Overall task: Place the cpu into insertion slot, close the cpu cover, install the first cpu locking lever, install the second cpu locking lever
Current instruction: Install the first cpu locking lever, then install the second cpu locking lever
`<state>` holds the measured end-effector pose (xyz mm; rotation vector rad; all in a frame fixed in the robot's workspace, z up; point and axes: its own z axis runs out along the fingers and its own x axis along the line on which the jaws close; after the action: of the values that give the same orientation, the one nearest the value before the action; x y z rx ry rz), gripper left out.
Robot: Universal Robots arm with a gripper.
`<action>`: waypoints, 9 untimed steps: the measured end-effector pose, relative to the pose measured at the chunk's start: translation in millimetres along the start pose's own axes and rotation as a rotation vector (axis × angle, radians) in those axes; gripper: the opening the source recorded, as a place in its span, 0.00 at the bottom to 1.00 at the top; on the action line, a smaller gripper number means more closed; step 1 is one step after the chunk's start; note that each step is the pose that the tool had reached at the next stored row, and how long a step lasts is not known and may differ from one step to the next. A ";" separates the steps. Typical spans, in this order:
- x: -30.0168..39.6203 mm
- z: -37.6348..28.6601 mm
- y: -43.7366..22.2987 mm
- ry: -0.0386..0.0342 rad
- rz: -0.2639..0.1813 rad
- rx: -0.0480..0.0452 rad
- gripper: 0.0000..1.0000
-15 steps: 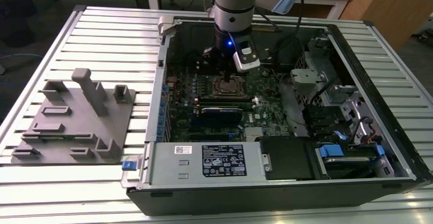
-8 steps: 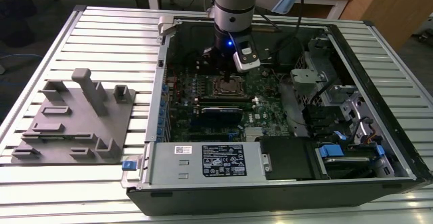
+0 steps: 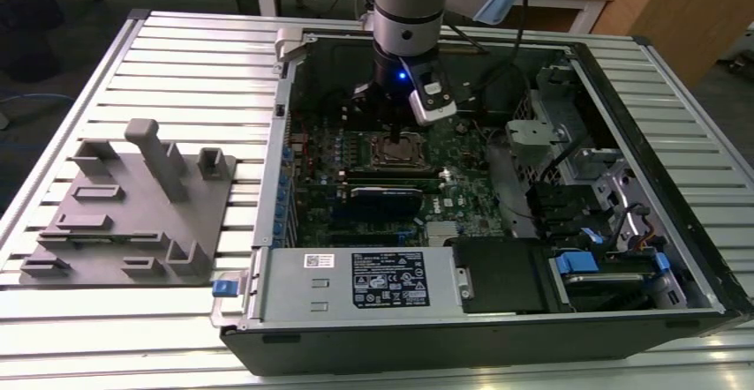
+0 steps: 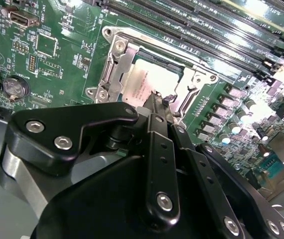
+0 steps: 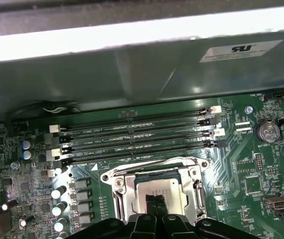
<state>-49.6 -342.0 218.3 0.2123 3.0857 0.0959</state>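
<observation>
One arm is reaching down into the open computer case that is lying on the slatted tabletop. Its gripper is hanging directly over the insertion slot on the green motherboard, fingers pressed together with nothing between them, their tips at the surface of the cpu. That silver chip is sitting flat inside the slot, and the cpu cover is lying down around it, framing its bright top. Long black memory slots are running just beside the socket.
</observation>
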 end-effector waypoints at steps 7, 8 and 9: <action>-3.1 0.2 0.4 0.0005 0.000 0.0000 0.10; -3.1 0.2 0.4 0.0008 0.000 0.0001 0.10; -3.1 0.2 0.4 0.0008 0.000 0.0001 0.10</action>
<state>-46.5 -342.0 218.3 0.2123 3.0865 0.0959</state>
